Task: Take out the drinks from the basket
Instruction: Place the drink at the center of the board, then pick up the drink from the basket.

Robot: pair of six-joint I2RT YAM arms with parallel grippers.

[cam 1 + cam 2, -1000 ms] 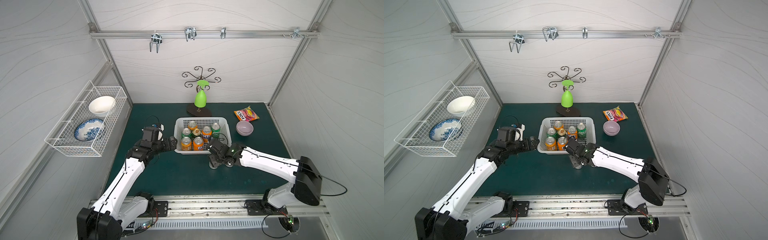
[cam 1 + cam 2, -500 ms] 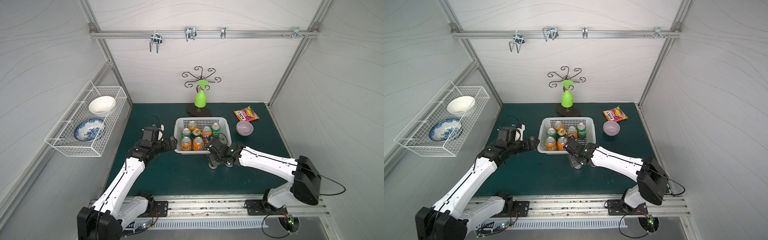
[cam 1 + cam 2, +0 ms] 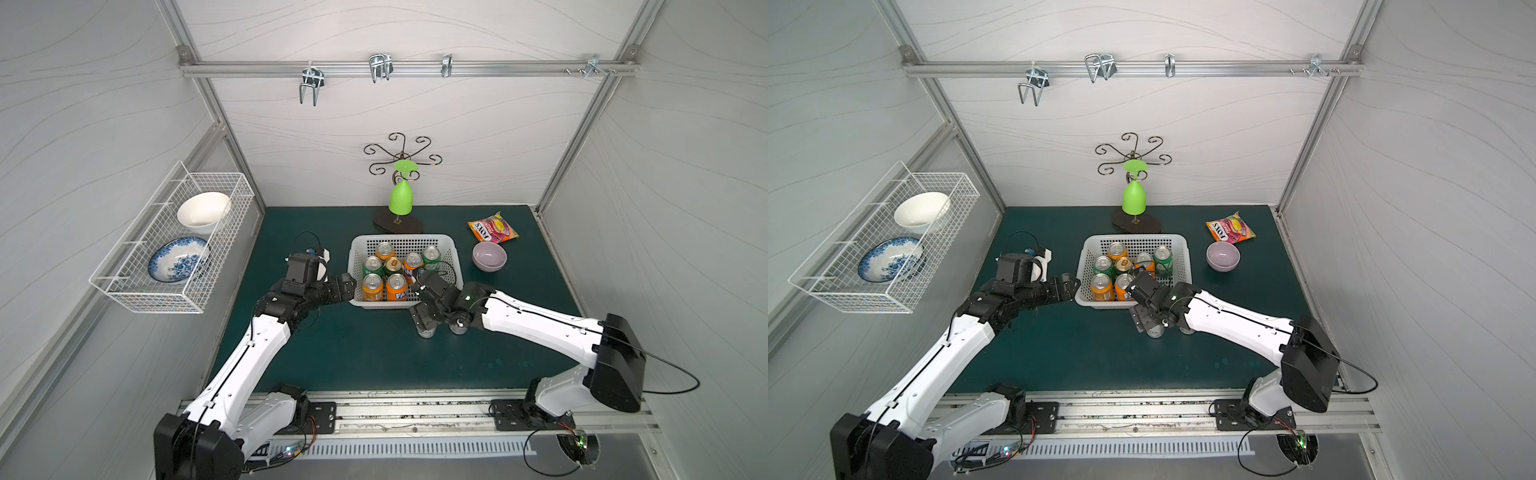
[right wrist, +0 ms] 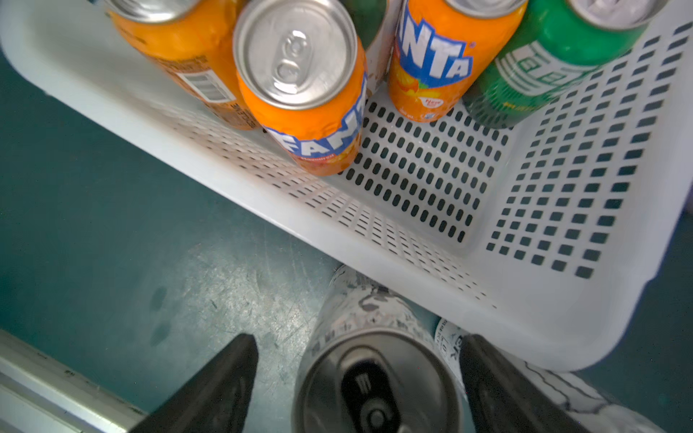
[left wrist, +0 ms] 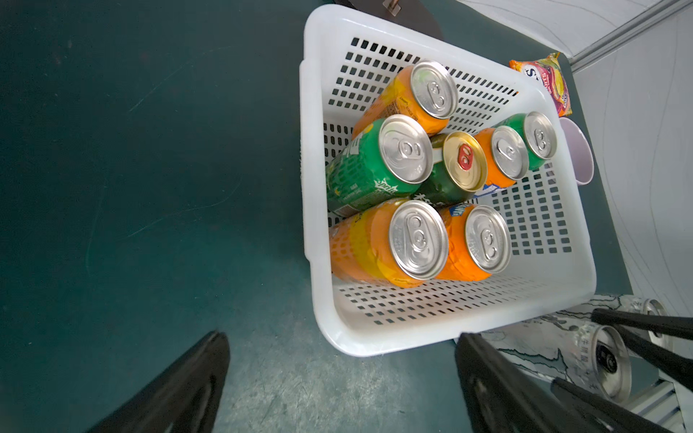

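My right gripper [image 4: 360, 346] has just spread its jaws. A moment ago they were closer about the slim silver-white can [image 4: 375, 386]; now in the right wrist view there is a clear gap between each black finger [image 4: 225, 375] and the can wall, so I judge that I have let it go. The can stands upright on the green table [image 3: 353, 353], just outside the front wall of the white perforated basket [image 3: 399, 237], at about 5 o'clock from the basket's middle in both top views. A second slim can [image 5: 637, 305] stands just beside it. This means two drinks are out and seven remain inside: four orange Fanta cans [image 4: 300, 75], two green ones [image 5: 375, 165] and one dark green can with a gold top [image 5: 463, 161], packed toward the 9 o'clock side of the basket. My right gripper is wide and holds nothing, with the freed can between its fingers. My left gripper [image 5: 341, 339] is also wide open and empty, close to the basket corner at 8 o'clock; I cannot tell if it touches the rim.
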